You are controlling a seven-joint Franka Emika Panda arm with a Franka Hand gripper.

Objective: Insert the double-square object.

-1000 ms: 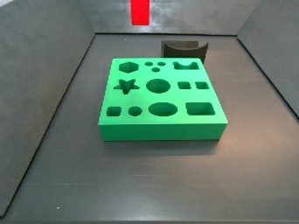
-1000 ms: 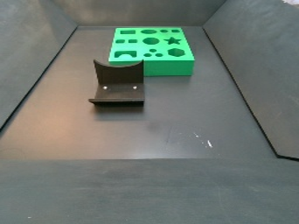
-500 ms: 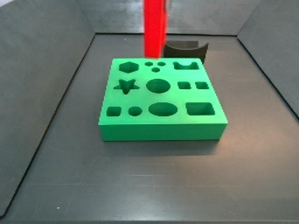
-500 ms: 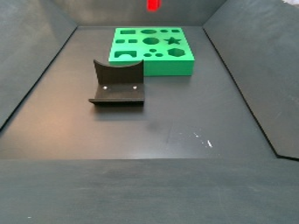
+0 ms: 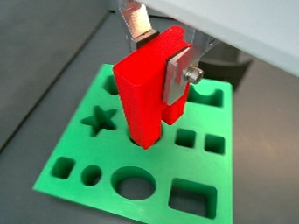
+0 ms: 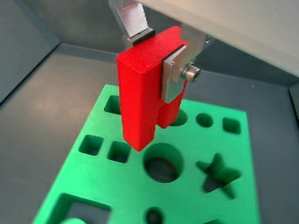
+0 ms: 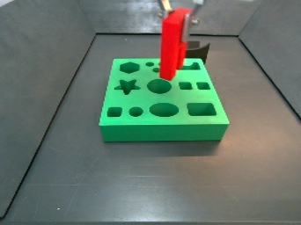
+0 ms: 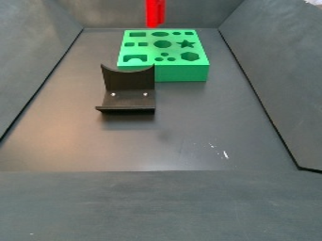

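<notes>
My gripper (image 5: 158, 54) is shut on the double-square object (image 5: 146, 92), a bright red tall peg with a groove down its side. It hangs upright above the green block (image 5: 122, 162) with shaped holes, its lower end a little above the block's top. Both wrist views show the silver fingers (image 6: 173, 74) clamping its upper part. In a side view the peg (image 7: 172, 46) hangs over the block's (image 7: 161, 130) rear middle, near the round hole. In another side view only the peg's lower end (image 8: 153, 12) shows at the top edge, behind the block (image 8: 167, 55).
The dark fixture (image 8: 126, 90) stands on the dark floor in front of the block in a side view, and shows behind the block (image 7: 195, 48) in another. Grey walls enclose the work area on the sides.
The red peg has come down and moved toward the middle of the block's rear part; a second ago only its lower end showed at the top of a side view.
</notes>
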